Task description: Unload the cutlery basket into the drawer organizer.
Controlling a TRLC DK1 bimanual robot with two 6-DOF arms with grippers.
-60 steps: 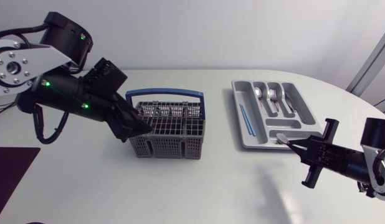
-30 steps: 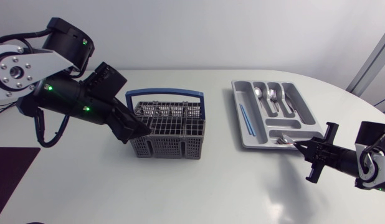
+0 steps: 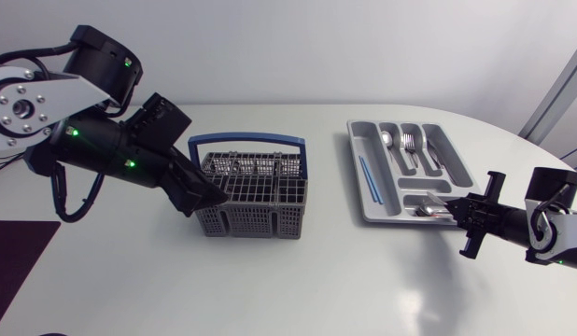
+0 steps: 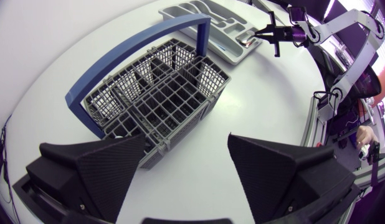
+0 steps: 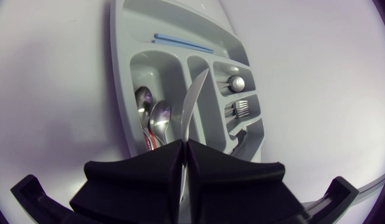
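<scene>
Well, on the counter (image 3: 298,280) the cutlery basket (image 3: 251,201) sits at 9 o'clock and the drawer organizer (image 3: 442,147) at 2 o'clock. Our left fingers (image 4: 114,165) stand wide beside the basket, gripping nothing. Our right fingers (image 5: 171,158) pinch a knife (image 5: 192,102), its blade over the organizer's 6 o'clock end. We should line the blade along a long slot, lower it flat, then release.
</scene>
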